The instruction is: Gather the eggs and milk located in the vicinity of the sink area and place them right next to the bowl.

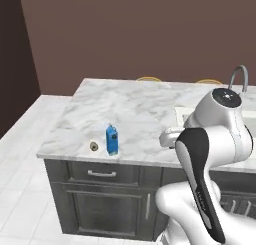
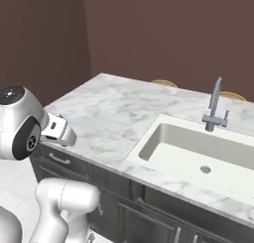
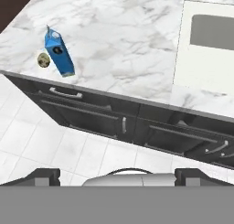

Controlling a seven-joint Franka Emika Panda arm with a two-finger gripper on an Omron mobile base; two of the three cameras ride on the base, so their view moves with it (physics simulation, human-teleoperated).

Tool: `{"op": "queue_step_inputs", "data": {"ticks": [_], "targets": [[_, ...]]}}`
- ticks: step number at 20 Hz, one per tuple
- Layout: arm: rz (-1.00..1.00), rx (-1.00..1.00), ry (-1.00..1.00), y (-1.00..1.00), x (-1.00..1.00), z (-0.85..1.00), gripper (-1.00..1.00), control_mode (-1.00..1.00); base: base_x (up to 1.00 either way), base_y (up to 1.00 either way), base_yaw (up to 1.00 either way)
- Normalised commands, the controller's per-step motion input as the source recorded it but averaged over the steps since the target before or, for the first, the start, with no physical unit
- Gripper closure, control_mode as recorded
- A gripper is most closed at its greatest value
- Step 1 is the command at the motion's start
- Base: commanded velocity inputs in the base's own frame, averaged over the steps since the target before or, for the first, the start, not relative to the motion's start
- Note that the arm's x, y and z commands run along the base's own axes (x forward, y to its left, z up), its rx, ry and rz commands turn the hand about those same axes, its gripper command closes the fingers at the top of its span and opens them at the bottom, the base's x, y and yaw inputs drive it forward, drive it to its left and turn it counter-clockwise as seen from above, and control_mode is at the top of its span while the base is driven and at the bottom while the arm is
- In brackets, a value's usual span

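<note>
Fingers are seen spread wide and empty, held off the counter's front | milk stands by the edge, egg just beside | carton should be approached squarely, egg left unknocked

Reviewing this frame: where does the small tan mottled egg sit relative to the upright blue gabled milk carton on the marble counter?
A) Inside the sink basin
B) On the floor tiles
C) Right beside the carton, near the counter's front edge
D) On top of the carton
C: the small tan mottled egg lies on the marble counter just beside the upright blue gabled milk carton, near the front edge.
</note>
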Motion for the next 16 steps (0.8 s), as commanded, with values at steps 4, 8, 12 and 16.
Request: {"op": "queue_step_inputs", "data": {"ticks": [4, 8, 12, 16], "targets": [[0.00, 0.00, 0.00, 0.00, 0.00, 0.00, -1.00, 1.00, 0.32, 0.65, -0.08], [0.00, 0.00, 0.00, 0.00, 0.00, 0.00, -1.00, 1.00, 0.22, 0.07, -0.17], [0.00, 0.00, 0.00, 0.00, 0.00, 0.00, -1.00, 1.00, 0.16, 0.00, -0.31], [0.00, 0.00, 0.00, 0.00, 0.00, 0.00, -1.00, 1.00, 0.36, 0.03, -0.27]]}}
